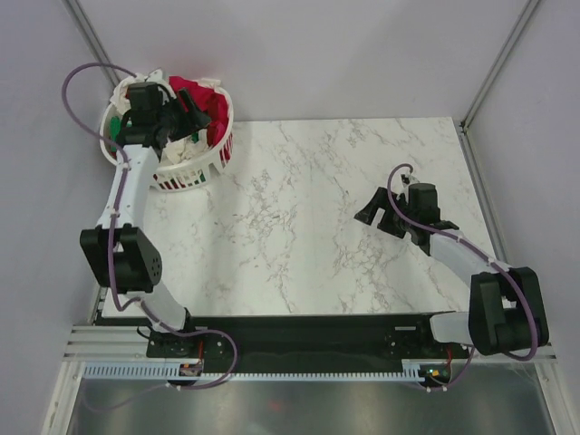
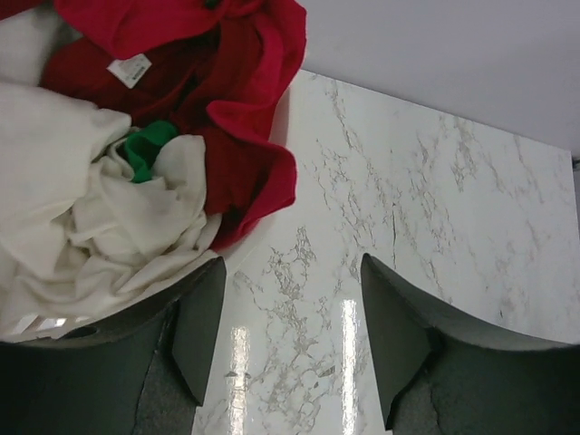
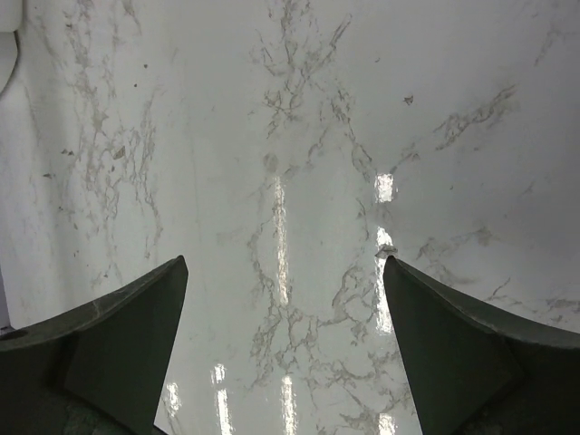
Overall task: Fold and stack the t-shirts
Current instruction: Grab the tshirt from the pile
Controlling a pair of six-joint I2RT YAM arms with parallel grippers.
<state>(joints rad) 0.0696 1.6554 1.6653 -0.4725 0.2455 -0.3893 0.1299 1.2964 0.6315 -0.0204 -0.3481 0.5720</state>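
The t-shirts lie crumpled together in a white slotted basket (image 1: pixel 195 172) at the table's far left corner. On top is a crimson-pink one (image 1: pixel 204 100) (image 2: pixel 245 109) with a white label, spilling over the rim. Beside it lie a white one (image 2: pixel 91 208) and a scrap of green one (image 2: pixel 145 149). My left gripper (image 1: pixel 192 116) (image 2: pixel 290 272) hovers over the basket's right side, open, with only marble showing between its fingers (image 2: pixel 204 317). At the right of the table my right gripper (image 1: pixel 376 216) (image 3: pixel 285 272) hangs open and wide over bare marble, holding nothing.
The white marble table (image 1: pixel 299 227) stretches between the basket and the right arm. Grey walls close in on the left, back and right. A white curved edge (image 3: pixel 7 45) shows at the top left corner of the right wrist view.
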